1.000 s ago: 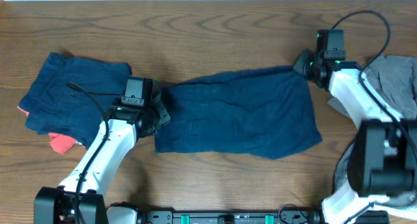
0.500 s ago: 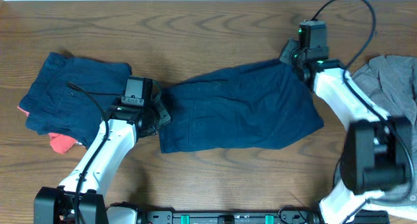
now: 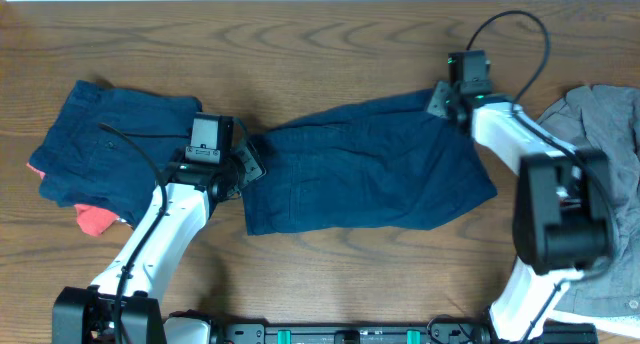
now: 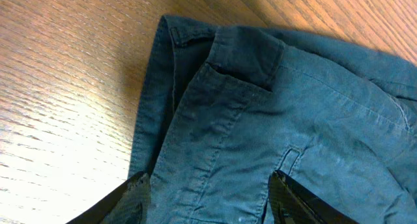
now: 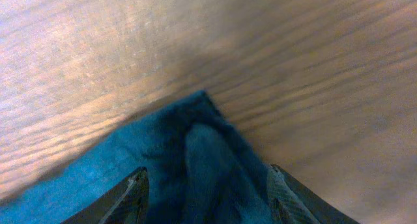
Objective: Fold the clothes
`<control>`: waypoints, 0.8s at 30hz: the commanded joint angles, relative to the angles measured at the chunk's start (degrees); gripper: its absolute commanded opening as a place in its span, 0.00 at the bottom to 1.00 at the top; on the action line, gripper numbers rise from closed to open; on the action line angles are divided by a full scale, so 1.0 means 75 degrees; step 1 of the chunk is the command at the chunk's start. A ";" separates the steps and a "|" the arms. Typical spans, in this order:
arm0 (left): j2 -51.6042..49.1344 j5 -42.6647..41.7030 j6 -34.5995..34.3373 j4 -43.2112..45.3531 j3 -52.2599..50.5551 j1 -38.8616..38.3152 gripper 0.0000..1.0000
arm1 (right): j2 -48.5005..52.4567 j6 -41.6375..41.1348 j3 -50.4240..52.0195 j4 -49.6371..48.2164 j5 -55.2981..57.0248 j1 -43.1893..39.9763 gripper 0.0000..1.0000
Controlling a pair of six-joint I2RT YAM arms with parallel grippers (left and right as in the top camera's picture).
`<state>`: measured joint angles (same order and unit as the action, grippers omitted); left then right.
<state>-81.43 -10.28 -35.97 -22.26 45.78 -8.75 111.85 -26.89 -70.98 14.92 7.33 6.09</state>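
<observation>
Navy shorts (image 3: 365, 169) lie spread at centre of the wood-grain table (image 3: 330, 34), a rough rectangle of matte woven cotton w/ soft creases. L gripper (image 3: 250, 164) sits at their 9 o'clock edge; the wrist cam shows stitched waistband, belt loop & pocket seam lying flat between its fingers (image 4: 138, 188), which stand apart w/ tips in view, so they aren't clamped. R gripper (image 3: 440, 99) is at the 1 o'clock corner, drawn to a point; up close, cloth bunches in a ridge between its fingers (image 5: 135, 185), not pinched. Folded navy pile (image 3: 110, 144) sits at the table's 9 o'clock, a coral-red piece (image 3: 92, 219) poking out at its 7 o'clock. Crumpled grey garment (image 3: 600, 134) at 3 o'clock.
</observation>
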 commanded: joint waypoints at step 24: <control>-0.2527 -0.2320 0.0965 -0.0023 -0.0023 -0.0009 0.22 | -0.2524 0.1180 -0.0035 0.4852 -0.2212 -0.0245 0.63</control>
<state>-96.18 -19.46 -30.04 -21.23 47.62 -8.51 92.86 -20.18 -71.44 51.00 -3.16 2.72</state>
